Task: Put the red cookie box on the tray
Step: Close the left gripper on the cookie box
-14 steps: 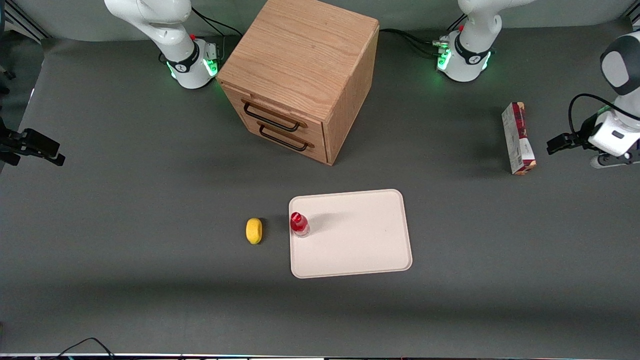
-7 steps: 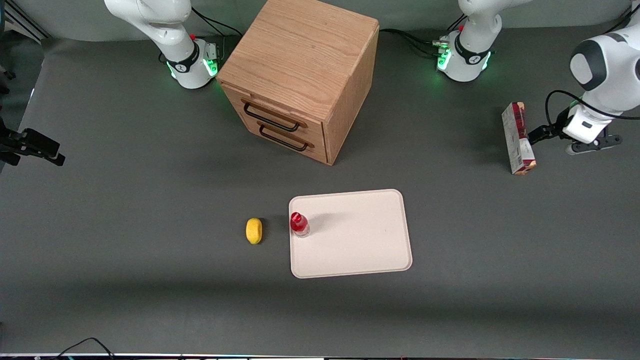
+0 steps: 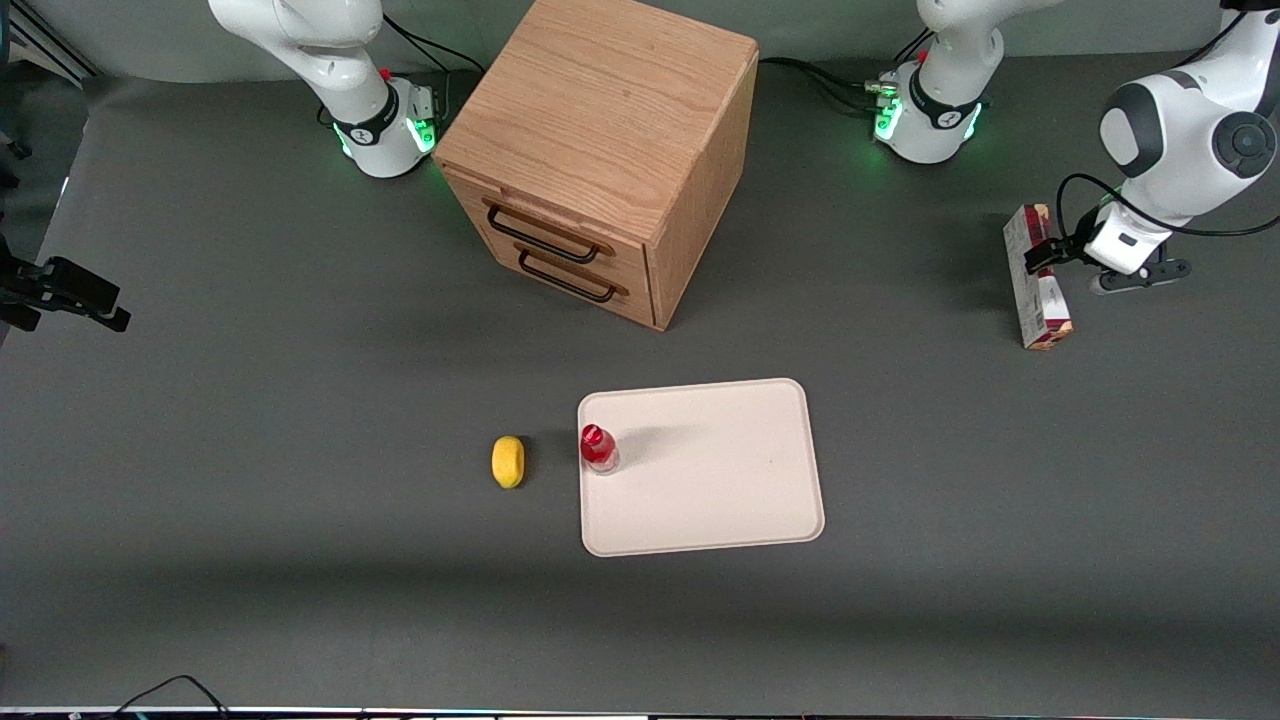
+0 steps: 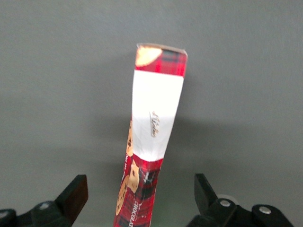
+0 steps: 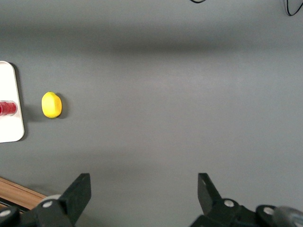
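We can read part of a word, "CHOCOLAT", in white letters on the red cookie box (image 4: 150,142). A small curly logo sits on its white patch, but we cannot read it. No other words show.

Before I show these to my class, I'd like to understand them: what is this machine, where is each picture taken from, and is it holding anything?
These are two robot arms bolted to a grey table. One picture looks down at the table from the front; the other two come from cameras on the arms' wrists.

The working arm's gripper is over the red cookie box. Its wrist camera shows the box between the two open fingers, not gripped, so nothing is held.

Nearer the front camera lies the beige tray, where the box should end up. A small red-capped bottle stands on the tray's edge, and a yellow lemon lies beside the tray. A wooden cabinet with two drawers stands between the arms' bases.
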